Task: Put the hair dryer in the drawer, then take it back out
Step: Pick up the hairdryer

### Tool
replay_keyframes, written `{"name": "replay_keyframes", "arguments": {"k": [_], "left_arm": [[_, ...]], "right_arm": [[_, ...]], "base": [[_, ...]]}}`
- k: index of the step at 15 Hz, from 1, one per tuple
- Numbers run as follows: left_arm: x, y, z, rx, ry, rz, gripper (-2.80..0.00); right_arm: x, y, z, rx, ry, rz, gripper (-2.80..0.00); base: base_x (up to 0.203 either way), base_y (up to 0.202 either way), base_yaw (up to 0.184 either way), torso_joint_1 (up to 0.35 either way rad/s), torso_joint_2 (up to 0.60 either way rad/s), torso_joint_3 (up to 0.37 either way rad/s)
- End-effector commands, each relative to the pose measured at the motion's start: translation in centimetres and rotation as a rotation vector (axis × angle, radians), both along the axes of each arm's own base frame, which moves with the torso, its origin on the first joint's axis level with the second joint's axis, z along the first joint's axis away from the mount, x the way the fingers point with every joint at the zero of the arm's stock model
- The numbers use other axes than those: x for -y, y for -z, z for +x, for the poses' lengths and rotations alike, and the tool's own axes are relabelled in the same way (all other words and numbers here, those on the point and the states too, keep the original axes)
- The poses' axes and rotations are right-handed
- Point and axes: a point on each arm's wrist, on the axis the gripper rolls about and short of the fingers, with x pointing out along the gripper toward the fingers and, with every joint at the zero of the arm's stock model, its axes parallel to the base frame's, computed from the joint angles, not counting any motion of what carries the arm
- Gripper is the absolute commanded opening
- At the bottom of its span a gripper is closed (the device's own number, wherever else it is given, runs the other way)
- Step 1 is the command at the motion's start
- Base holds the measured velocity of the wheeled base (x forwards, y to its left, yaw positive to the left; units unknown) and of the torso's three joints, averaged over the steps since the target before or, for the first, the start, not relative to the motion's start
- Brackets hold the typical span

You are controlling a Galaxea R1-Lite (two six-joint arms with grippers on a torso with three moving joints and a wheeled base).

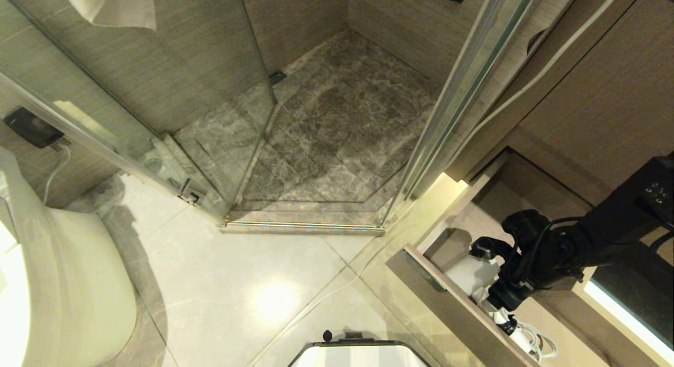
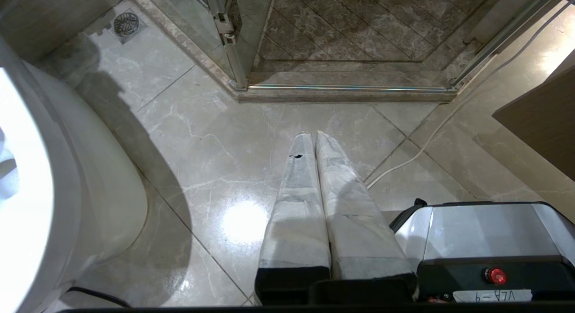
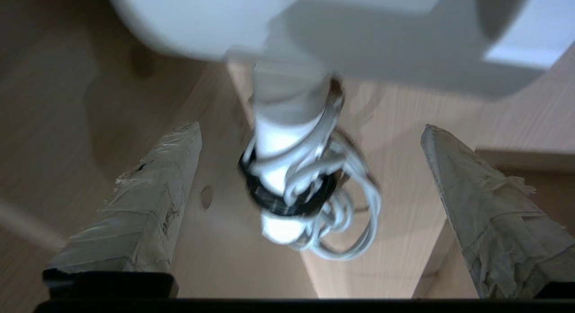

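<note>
The drawer stands pulled out at the lower right of the head view, its beige wood-grain floor showing. The white hair dryer lies inside it, with its coiled cord toward the near end. My right gripper reaches down into the drawer over the dryer. In the right wrist view the gripper is open, its taped fingers wide apart on either side of the dryer's handle and cord, touching neither. My left gripper hangs shut over the floor, holding nothing.
A white toilet stands at the left. A glass shower enclosure with a raised threshold lies ahead. A white cable runs across the tiled floor. The robot's base is at the near edge. A wood-grain cabinet rises above the drawer.
</note>
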Motion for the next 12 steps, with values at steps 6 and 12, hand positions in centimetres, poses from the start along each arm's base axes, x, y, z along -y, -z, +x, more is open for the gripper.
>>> {"name": "replay_keyframes", "arguments": {"k": [6, 12], "left_arm": [[0.0, 0.0, 0.0, -0.001, -0.001, 0.0, -2.8], [0.0, 0.0, 0.0, -0.001, -0.002, 0.001, -2.8]], "right_arm": [[-0.1, 2.0, 1.7, 0.015, 0.009, 0.004, 0.0], [-0.1, 2.2, 1.6, 0.005, 0.026, 0.012, 0.0]], "base": [[0.0, 0.0, 0.0, 0.0, 0.0, 0.0], [0.0, 0.0, 0.0, 0.0, 0.0, 0.0]]}}
